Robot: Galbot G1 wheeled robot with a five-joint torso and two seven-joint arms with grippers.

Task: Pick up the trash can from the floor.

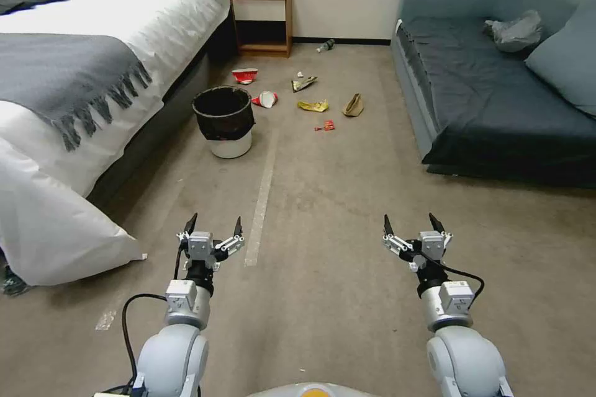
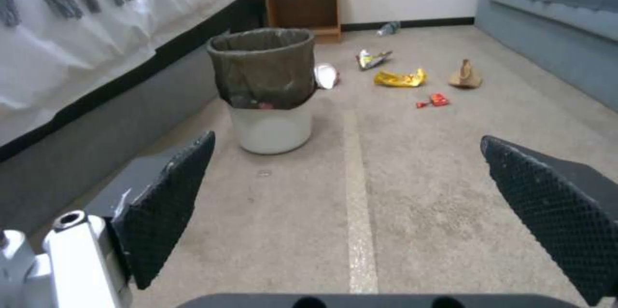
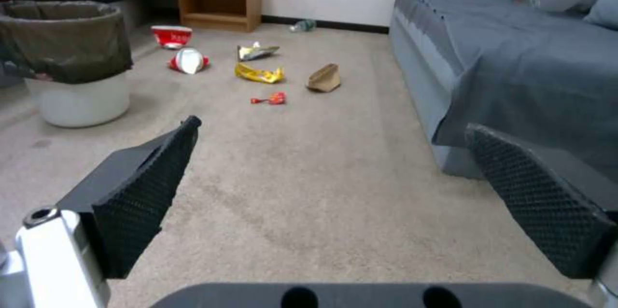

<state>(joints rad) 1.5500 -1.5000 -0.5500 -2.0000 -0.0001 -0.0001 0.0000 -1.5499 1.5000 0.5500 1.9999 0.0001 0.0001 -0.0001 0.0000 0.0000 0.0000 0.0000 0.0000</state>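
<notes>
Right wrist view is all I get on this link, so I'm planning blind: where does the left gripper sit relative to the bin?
Observer: The left gripper hangs over bare floor, well short of the bin, open.
Operator: Is the bin touching the bed?
Observer: No. From the left wrist a strip of carpet separates it from the bed base.
Operator: What's under the liner?
Observer: Something red shows through the liner's lower edge.
Operator: And the right gripper?
Observer: The right gripper is level with the left, also open, nearer the sofa.
</notes>
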